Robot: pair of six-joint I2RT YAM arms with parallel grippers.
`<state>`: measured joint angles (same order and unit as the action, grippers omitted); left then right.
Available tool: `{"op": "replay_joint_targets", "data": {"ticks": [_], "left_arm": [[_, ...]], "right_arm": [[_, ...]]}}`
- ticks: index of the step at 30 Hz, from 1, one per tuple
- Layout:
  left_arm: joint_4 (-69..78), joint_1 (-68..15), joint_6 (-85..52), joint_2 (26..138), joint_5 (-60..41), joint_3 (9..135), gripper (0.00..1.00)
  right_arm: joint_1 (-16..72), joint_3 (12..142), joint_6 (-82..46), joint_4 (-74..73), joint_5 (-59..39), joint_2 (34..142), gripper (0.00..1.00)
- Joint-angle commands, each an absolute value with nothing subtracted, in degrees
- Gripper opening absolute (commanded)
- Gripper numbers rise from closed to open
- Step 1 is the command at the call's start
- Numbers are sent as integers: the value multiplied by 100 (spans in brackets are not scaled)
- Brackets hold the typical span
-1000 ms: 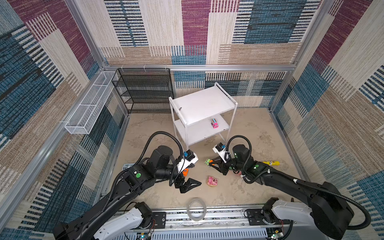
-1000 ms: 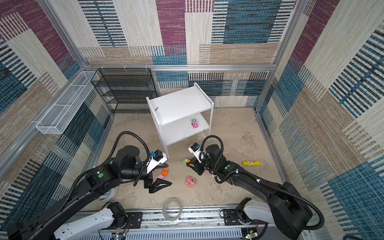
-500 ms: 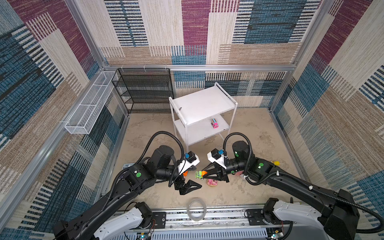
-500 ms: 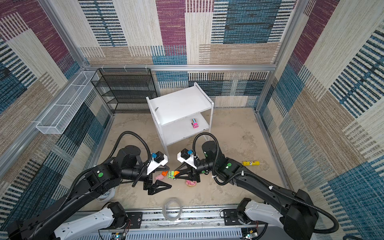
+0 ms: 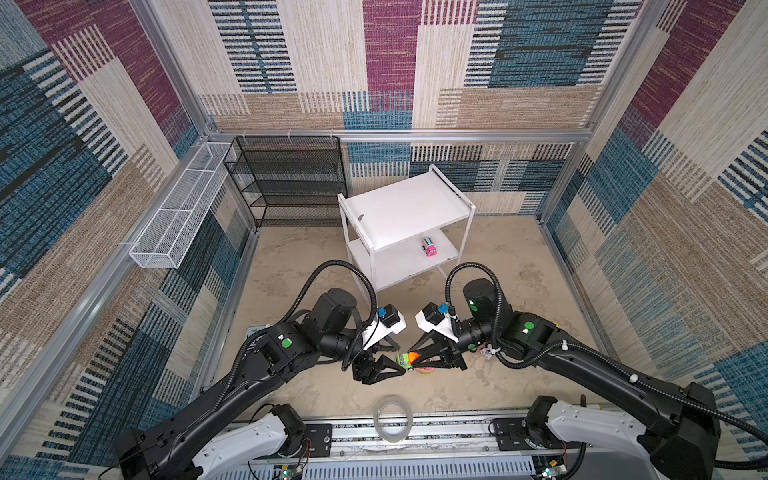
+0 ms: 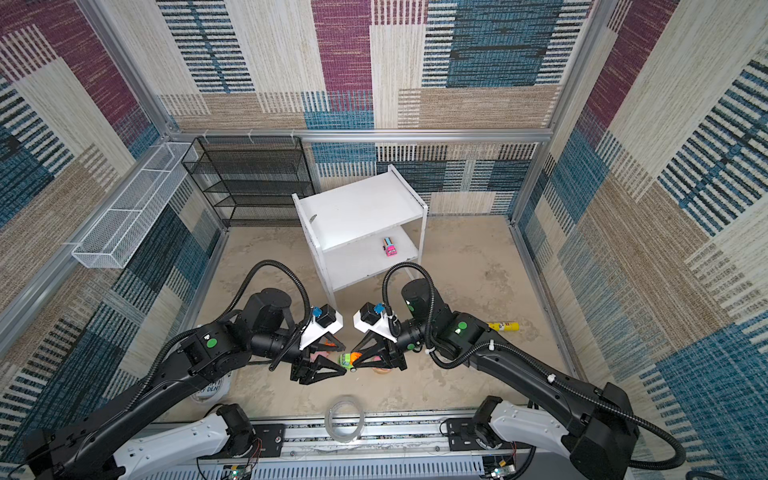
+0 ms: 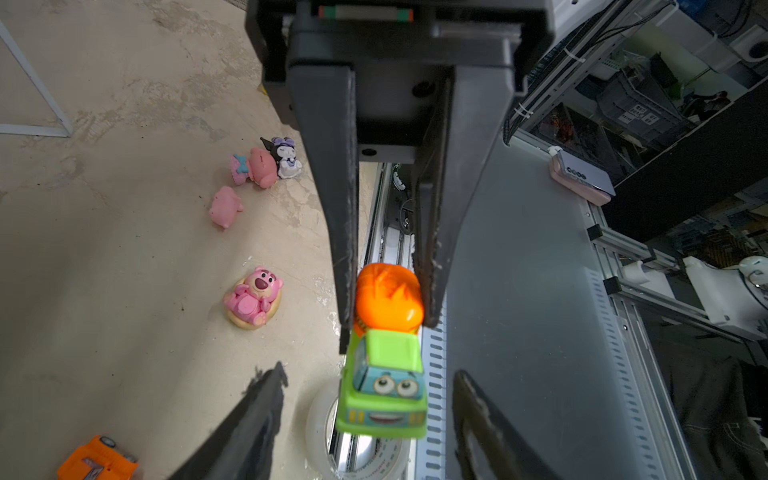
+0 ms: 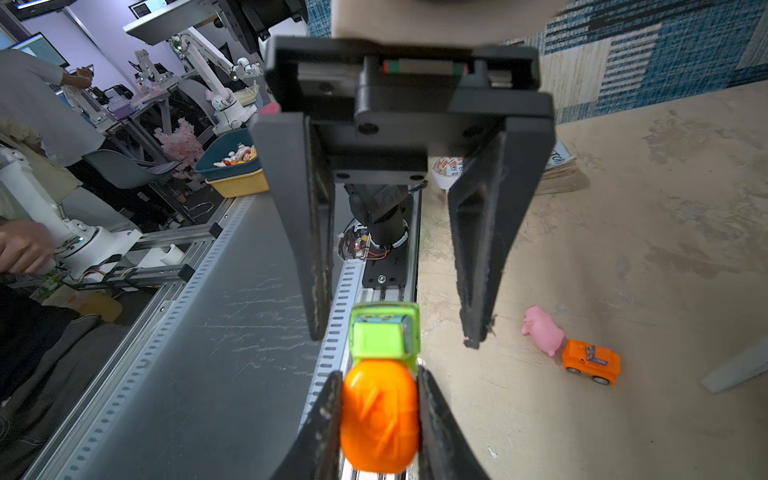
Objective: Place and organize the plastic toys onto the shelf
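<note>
Left jaws seemingly narrower around green-orange car (image 7: 384,374)

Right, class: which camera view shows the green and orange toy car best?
The left wrist view: the toy car is close, its face, green cab and orange back clear. The right wrist view shows it from behind, face mostly hidden. Both top views show only a small green-orange speck.
</note>
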<state>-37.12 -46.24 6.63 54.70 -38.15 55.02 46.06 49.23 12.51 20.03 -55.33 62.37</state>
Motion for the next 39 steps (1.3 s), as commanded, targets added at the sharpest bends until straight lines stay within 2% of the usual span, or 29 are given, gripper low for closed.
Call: {"op": "replay_joint_targets", "data": {"ticks": [1, 5, 12, 19, 21, 22, 24, 27, 31, 33, 35, 39], "left_arm": [[-3784, -4630, 800, 5507, -3986, 5568, 63], [-3788, -4649, 809, 5555, -3980, 5563, 53], [-3793, -4684, 816, 5635, -3972, 5577, 52], [-3823, -4677, 852, 5649, -3922, 5599, 32], [-3824, -4684, 844, 5632, -3864, 5607, 27], [-3817, -4678, 836, 5601, -3846, 5616, 27], [-3819, -4684, 803, 5535, -3697, 5628, 26], [-3797, -4685, 693, 5387, -3127, 5627, 23], [-3420, -4706, 377, 5100, -2568, 5491, 24], [-3057, -4767, 82, 4977, -2132, 5363, 24], [-2635, -4903, -127, 4855, -1739, 5155, 24], [-2065, -5510, -341, 4840, -235, 4884, 23]], "right_arm": [[4614, 4961, 1349, 2081, -5665, 6258, 25], [4614, 4998, 1346, 2045, -5651, 6267, 25], [4623, 5041, 1370, 2056, -5704, 6325, 24], [4623, 5026, 1335, 2001, -5559, 6299, 27], [4616, 5006, 1283, 1941, -5464, 6293, 31], [4623, 4988, 1240, 1891, -5389, 6282, 37], [4622, 4915, 1058, 1742, -5107, 6203, 55], [4614, 4770, 652, 1492, -4305, 5995, 72], [4605, 4530, -190, 1221, -3194, 5728, 80], [4597, 4441, -614, 1122, -2938, 5695, 83], [4579, 4371, -1236, 1021, -2682, 5736, 84], [4534, 4420, -2579, 987, -2473, 5906, 83]]}}
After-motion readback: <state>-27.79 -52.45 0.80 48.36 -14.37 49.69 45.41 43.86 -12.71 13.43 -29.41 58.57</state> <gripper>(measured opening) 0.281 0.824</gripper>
